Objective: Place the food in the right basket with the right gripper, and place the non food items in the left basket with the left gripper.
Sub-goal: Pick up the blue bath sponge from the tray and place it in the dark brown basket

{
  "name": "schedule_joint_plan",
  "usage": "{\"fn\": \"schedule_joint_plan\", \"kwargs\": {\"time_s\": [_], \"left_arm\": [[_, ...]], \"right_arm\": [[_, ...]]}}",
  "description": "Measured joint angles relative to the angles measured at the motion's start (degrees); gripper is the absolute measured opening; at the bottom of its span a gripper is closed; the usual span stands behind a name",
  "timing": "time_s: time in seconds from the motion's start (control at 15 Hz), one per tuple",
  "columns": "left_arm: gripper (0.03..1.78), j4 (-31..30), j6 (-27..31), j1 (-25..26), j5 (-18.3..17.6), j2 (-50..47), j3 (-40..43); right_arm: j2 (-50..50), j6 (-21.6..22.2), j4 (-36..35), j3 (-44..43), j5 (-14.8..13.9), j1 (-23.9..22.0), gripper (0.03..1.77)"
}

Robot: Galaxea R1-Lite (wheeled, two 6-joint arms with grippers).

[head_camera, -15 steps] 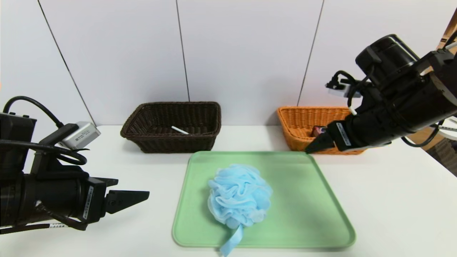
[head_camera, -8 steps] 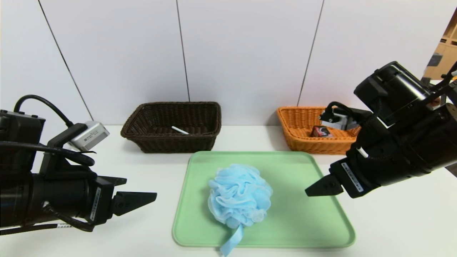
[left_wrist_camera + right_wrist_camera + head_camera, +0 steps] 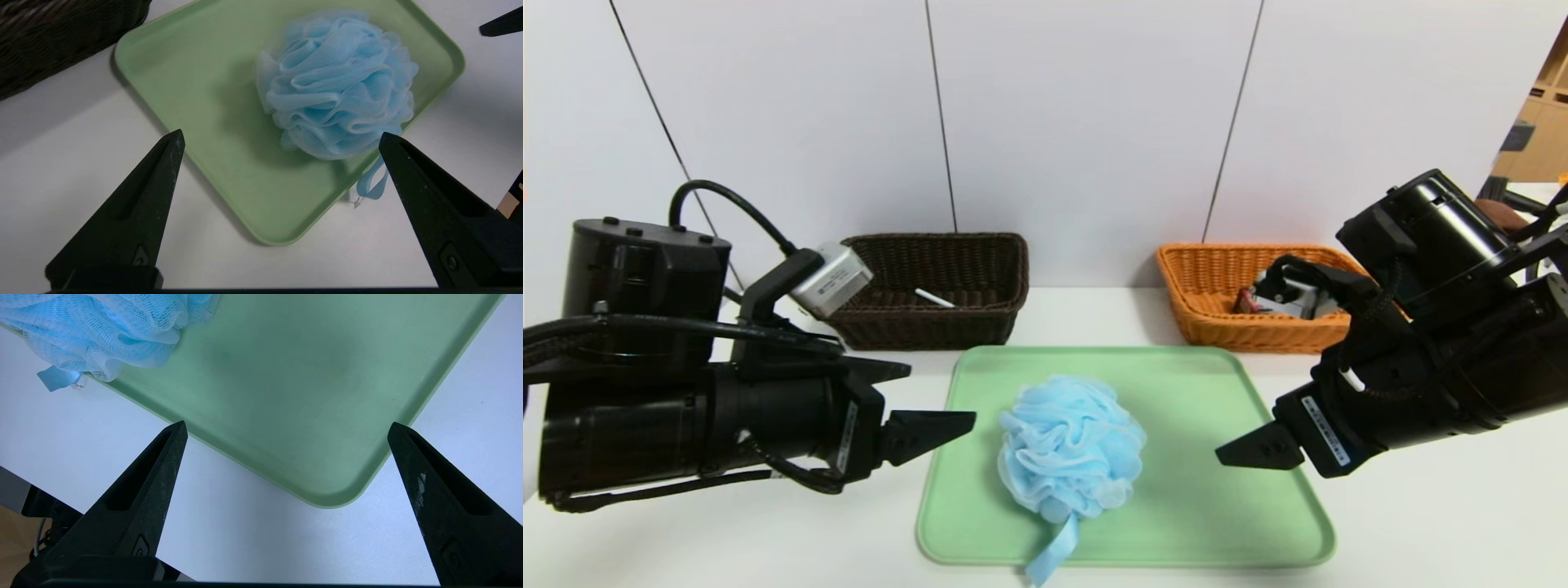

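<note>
A blue mesh bath puff (image 3: 1070, 445) (image 3: 339, 81) lies on the green tray (image 3: 1217, 490), its ribbon loop hanging over the near rim. My left gripper (image 3: 939, 396) (image 3: 280, 136) hovers open at the tray's left edge, pointing at the puff without touching it. Open and holding nothing, my right gripper (image 3: 1241, 449) (image 3: 287, 426) hangs over the tray's near right corner (image 3: 335, 494). The left basket (image 3: 931, 327) is dark brown and holds a thin white item (image 3: 934, 298). The right basket (image 3: 1217, 331) is orange and holds a reddish packet (image 3: 1245, 300), partly hidden by my right wrist.
Both baskets stand at the back against the white wall, the tray in front between them on the white table (image 3: 1421, 490). The table's near edge shows in the right wrist view. Each arm fills one side of the scene.
My left gripper has moved right, up to the tray's left edge near the puff. My right arm has come back from the orange basket down to the tray's right side.
</note>
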Motion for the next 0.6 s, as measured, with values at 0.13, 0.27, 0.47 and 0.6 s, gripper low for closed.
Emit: {"fn": "schedule_joint_plan", "kwargs": {"time_s": [0.13,0.27,0.47,0.6], "left_arm": [[1.69,-5.1,0.0,-3.4,-0.1,2.7,-0.2],[1.69,-9.5,0.0,-6.0,-0.2,5.3,-0.2],[1.69,-14.4,0.2,-9.5,-1.2,9.2,-0.5],[1.69,-16.9,1.0,-10.5,-3.2,11.1,-0.6]], "right_arm": [[-0.1,0.0,0.0,0.0,-0.1,-0.2,1.69],[-0.1,0.0,0.0,0.1,-0.1,-0.5,1.69],[-0.1,0.0,0.0,-0.2,-0.2,-0.6,1.69],[-0.1,0.0,-0.2,-0.3,-0.2,-0.6,1.69]]}}
